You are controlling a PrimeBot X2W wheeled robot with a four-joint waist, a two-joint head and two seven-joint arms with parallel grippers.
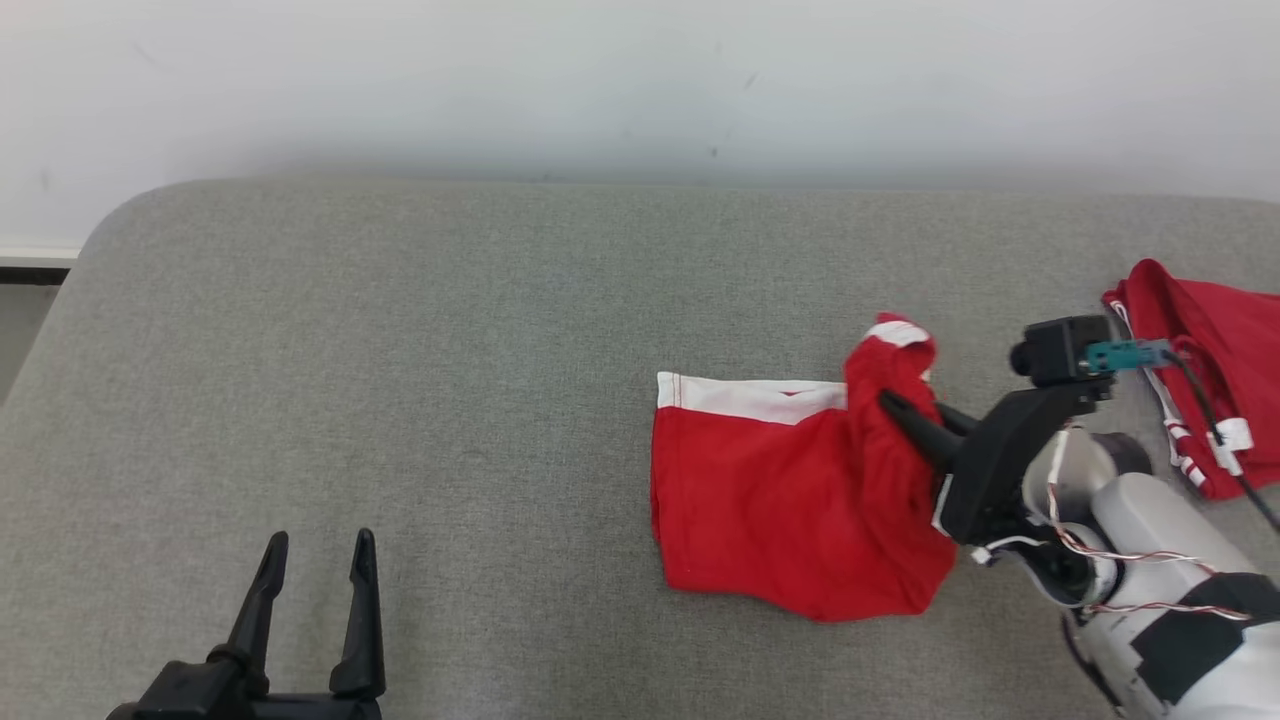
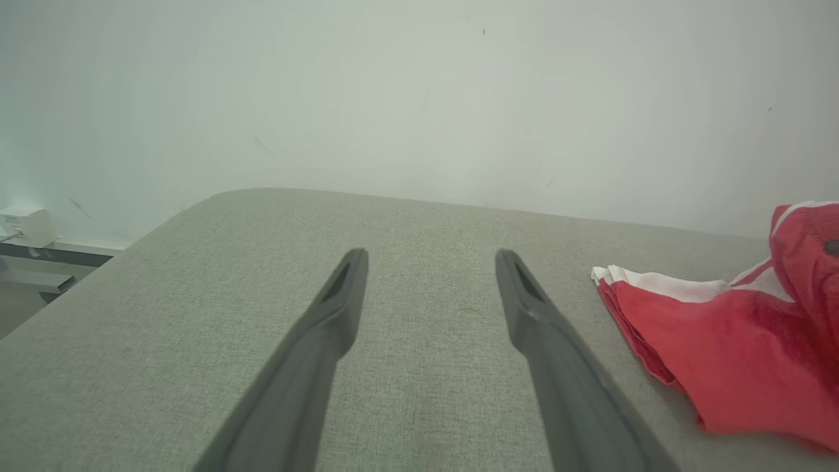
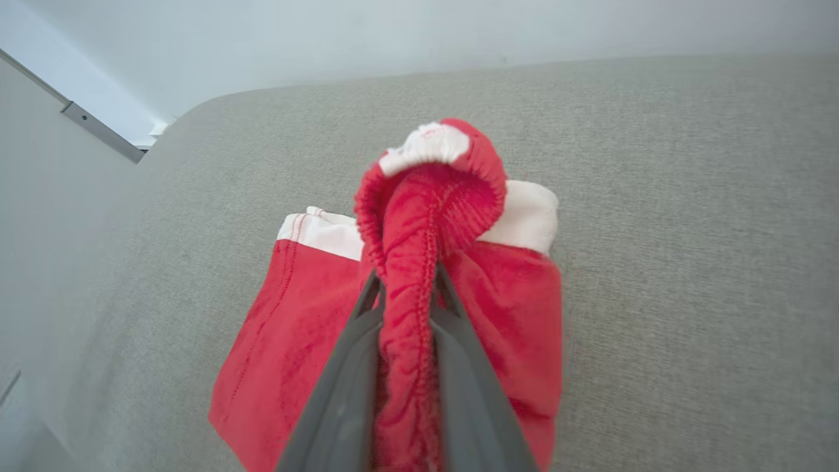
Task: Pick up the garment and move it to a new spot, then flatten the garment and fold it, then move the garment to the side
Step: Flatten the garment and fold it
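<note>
Currently folding. Clamped with right gripper [image 1: 895, 408] onto bunched edge of red fabric garment with white band [image 1: 770, 500], lying right of centre on grey woven surface [image 1: 400, 350]. Carry edge leftward, low; lay square. Keep wide-open left gripper [image 1: 320, 548] idle.

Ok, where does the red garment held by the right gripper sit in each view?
Head view: red garment right of centre, one edge lifted by the right gripper.
Left wrist view: garment at the right edge, beyond the open left gripper.
Right wrist view: garment at centre, a bunched edge pinched between the jaws.
Shared landmark: its white band, lying on the grey surface.
</note>
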